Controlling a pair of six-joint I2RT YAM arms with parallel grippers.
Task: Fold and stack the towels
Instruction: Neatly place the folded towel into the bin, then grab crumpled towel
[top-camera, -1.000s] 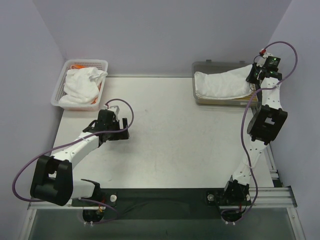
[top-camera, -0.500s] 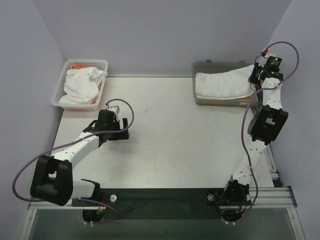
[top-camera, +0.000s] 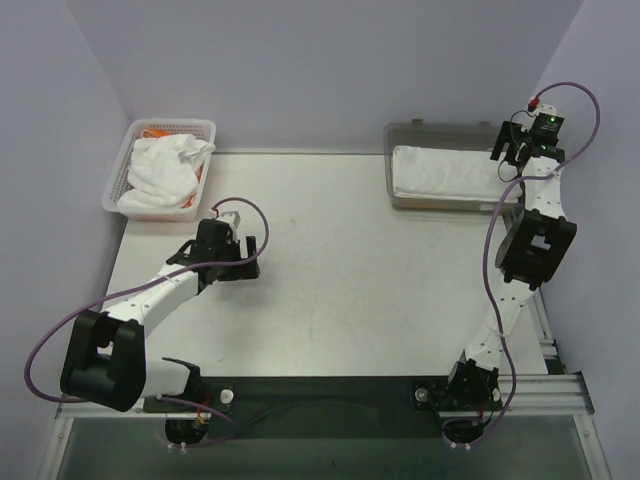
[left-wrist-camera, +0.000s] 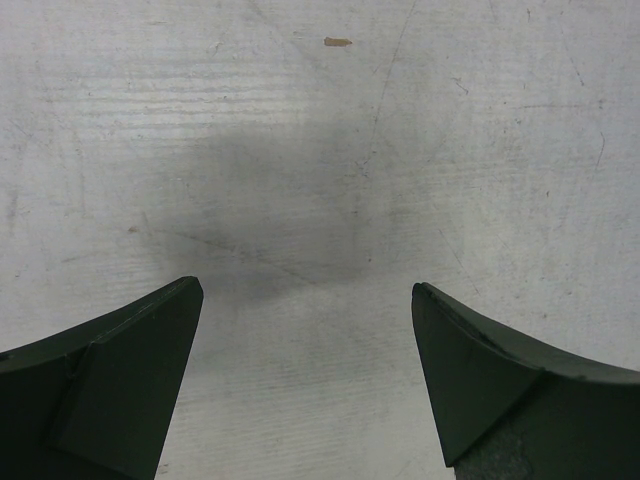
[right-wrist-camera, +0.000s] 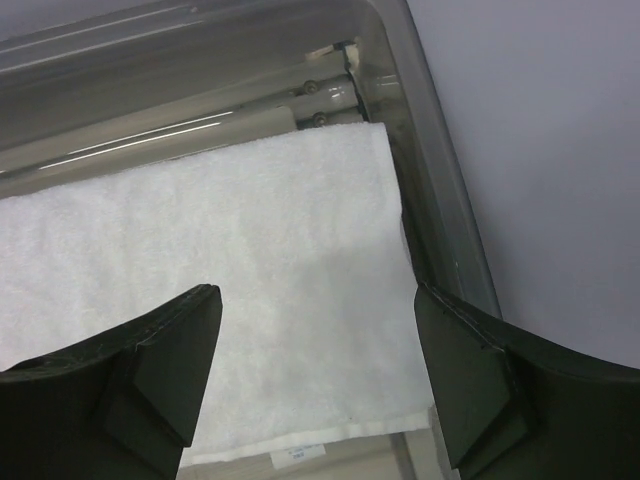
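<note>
We are seeing one folded white towel (top-camera: 445, 172) lying flat as a long rectangle inside the translucent grey tray (top-camera: 420, 127) at the far right of the desk (top-camera: 350, 260). Its terry pile is fine and even. A second ago the right claw (right-wrist-camera: 317, 290) was holding the towel's right end lifted; that claw is now standing open above it, gripping nothing. Crumpled white towels (top-camera: 165, 170) are sitting in the white mesh basket (top-camera: 172, 124) at far left. The left claw (left-wrist-camera: 307, 295) is hovering wide open over the scuffed desk, empty.
</note>
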